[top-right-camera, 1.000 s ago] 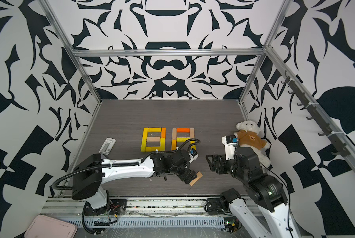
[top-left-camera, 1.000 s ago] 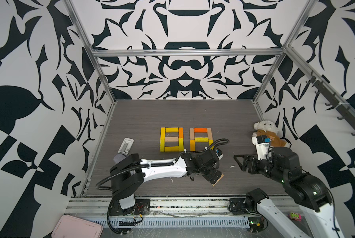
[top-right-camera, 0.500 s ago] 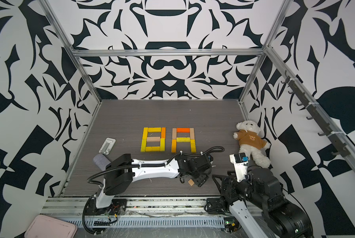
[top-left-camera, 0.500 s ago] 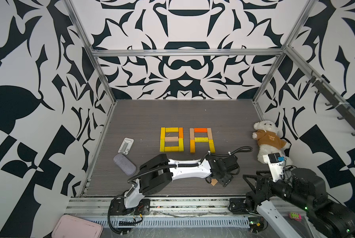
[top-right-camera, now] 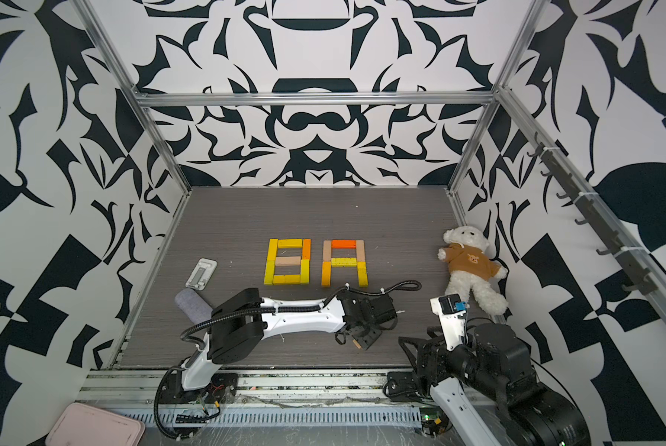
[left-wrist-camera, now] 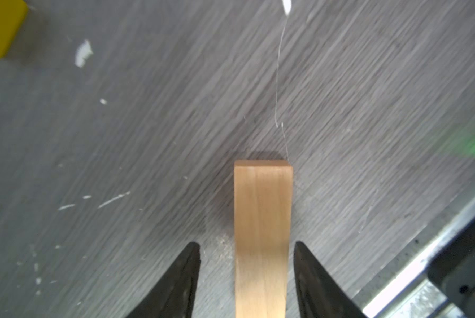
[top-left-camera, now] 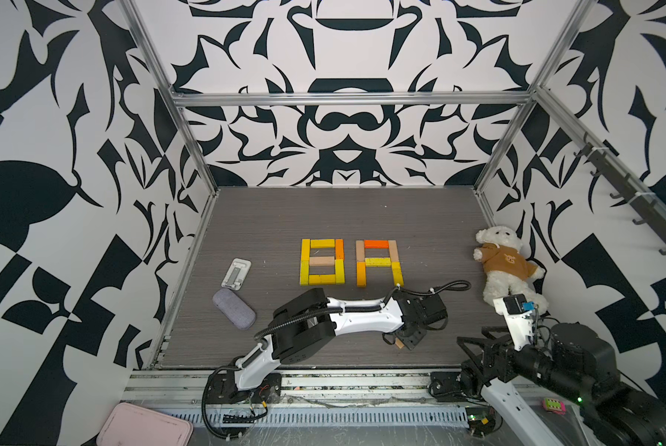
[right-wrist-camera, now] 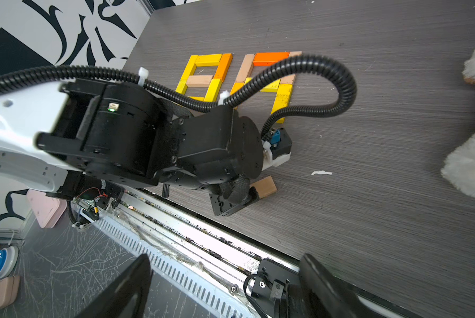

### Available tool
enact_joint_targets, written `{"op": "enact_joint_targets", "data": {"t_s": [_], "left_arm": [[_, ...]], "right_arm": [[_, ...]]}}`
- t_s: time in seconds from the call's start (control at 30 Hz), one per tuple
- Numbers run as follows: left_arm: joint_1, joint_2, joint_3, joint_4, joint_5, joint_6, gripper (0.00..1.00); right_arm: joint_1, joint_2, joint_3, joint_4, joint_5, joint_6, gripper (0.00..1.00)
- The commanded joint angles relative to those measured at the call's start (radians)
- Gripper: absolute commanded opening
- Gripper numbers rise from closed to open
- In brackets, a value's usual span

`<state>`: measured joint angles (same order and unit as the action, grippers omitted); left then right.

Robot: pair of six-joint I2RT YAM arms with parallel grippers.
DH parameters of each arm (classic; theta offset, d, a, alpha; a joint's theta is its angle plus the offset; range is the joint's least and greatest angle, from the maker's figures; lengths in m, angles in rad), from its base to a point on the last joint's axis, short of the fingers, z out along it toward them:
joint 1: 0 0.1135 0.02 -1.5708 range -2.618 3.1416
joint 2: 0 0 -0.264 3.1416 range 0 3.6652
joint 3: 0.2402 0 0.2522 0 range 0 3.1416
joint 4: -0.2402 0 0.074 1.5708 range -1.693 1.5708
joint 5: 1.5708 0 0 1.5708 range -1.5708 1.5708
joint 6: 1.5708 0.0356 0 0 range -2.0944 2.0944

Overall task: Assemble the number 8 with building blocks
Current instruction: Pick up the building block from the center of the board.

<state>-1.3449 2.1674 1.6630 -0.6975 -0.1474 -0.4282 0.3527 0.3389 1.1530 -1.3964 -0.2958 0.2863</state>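
No printed words or labels can be read anywhere. In the middle of both top views, blocks lying flat on the floor make the number 8. Just right of it, more blocks make a shape like the letter A.

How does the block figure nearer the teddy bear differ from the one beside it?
Nearer the teddy bear, the open figure has no bar on the robot's side; the closed figure has a yellow block there. The open figure's far bar is red-orange, the closed figure's yellow. Both lie flat.
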Motion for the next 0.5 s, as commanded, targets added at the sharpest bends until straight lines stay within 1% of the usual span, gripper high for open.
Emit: {"op": "enact_joint_targets", "data": {"t_s": [0.0, 0.2, 0.27, 0.47], "left_arm": [[0.001, 0.027, 0.04, -0.056, 0.038, -0.016, 0.55], [0.001, 0.043, 0.051, -0.06, 0.053, -0.014, 0.49], [0.0, 0.048, 0.054, -0.059, 0.055, -0.012, 0.45], [0.006, 0.068, 0.073, -0.068, 0.051, -0.009, 0.43]], "right_arm": [[-0.003, -0.003, 0.019, -0.002, -0.008, -0.018, 0.87], [-0.003, -0.006, 0.008, 0.005, -0.005, -0.017, 0.87], [-0.002, -0.006, 0.007, 0.005, -0.003, -0.017, 0.86], [-0.003, -0.01, 0.012, 0.002, 0.001, -0.017, 0.87]]}}
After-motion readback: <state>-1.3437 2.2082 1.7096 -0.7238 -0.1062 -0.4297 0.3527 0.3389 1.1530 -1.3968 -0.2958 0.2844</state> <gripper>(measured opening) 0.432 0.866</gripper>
